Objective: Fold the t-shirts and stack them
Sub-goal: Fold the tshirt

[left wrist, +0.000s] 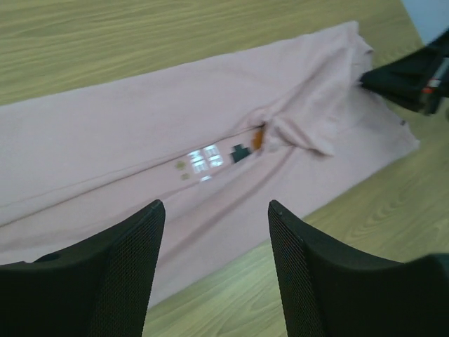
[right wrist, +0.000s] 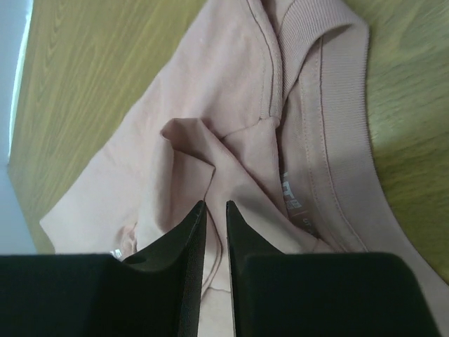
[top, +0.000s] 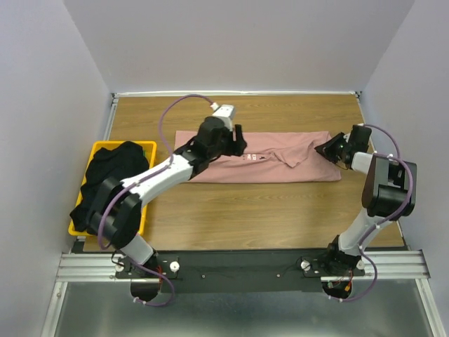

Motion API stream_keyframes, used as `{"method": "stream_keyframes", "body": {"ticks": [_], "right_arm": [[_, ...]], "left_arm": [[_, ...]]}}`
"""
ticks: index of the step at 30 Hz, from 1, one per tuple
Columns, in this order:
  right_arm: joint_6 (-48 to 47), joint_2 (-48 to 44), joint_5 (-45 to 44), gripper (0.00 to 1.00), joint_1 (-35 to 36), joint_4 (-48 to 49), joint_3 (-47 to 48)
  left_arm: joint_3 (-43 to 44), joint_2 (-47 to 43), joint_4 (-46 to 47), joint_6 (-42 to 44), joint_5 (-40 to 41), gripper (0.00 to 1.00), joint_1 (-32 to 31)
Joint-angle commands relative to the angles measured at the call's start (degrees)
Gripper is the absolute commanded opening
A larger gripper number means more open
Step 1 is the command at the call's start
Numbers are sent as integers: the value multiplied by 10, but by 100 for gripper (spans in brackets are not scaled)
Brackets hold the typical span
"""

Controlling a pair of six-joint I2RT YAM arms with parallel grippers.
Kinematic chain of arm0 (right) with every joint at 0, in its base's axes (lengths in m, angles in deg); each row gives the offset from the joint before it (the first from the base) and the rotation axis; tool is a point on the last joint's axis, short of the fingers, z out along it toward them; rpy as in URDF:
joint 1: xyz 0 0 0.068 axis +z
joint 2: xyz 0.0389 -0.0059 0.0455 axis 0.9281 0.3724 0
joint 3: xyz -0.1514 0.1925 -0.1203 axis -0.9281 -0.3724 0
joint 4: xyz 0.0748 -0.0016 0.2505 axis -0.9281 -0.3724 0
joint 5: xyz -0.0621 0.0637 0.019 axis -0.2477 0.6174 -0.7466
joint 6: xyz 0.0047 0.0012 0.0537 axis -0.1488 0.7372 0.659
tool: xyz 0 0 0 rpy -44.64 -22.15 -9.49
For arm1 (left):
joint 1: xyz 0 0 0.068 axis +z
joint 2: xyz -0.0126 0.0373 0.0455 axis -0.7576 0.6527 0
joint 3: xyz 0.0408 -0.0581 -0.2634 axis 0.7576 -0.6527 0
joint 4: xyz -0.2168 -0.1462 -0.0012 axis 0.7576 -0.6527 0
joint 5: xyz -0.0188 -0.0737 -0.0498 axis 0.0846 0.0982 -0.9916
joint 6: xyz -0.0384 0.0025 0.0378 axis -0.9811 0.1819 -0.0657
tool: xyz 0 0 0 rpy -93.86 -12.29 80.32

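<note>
A dusty-pink t-shirt [top: 273, 167] lies on the wooden table as a long strip, folded lengthwise, its small print [left wrist: 205, 159] facing up. My left gripper [top: 238, 140] hovers over the strip's left part, and its jaws [left wrist: 216, 206] are open with nothing between them. My right gripper [top: 324, 149] is low at the strip's right end, beside the collar [right wrist: 337, 105]. Its jaws [right wrist: 214, 203] stand only a narrow slit apart, the tips at a raised fold of pink cloth [right wrist: 210, 165], with flat cloth showing through the slit. A black t-shirt [top: 112, 172] is heaped in the basket.
A yellow plastic basket [top: 142, 223] sits at the table's left edge and holds the black heap, which spills over its rim. Grey walls close in the table on three sides. The right gripper [left wrist: 410, 74] also shows at the far end of the left wrist view.
</note>
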Motion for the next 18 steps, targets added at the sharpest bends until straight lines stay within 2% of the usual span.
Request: {"method": "stream_keyframes", "body": {"ticks": [1,11,14,18], "right_arm": [[9,42,57,24,0,48,21],[15,107,95,25,0,106,45],[13,111,97,27,0,107,46],[-3,109,79,32,0,92,51]], "left_arm": [[93,83,10,-13,-43,67,-46],[283,270,-19,5,-91,63,-106],[318,309,-22,9,-102,58,-112],[343,356,-22,10,-111,57,-115]]}}
